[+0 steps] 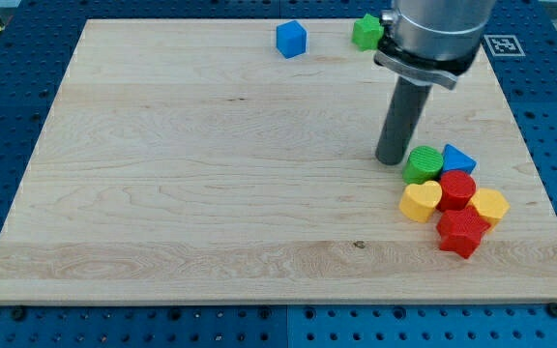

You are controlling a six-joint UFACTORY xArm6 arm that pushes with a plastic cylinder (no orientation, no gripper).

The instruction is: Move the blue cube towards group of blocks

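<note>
The blue cube sits alone near the view's top edge of the wooden board, a little right of centre. My tip rests on the board at the view's right, far below and right of the blue cube. It stands just left of a group of blocks: a green cylinder, a blue triangle, a red cylinder, a yellow heart, a yellow block and a red star-like block.
A green block lies at the view's top, right of the blue cube and partly behind the arm's grey body. A blue perforated table surrounds the board.
</note>
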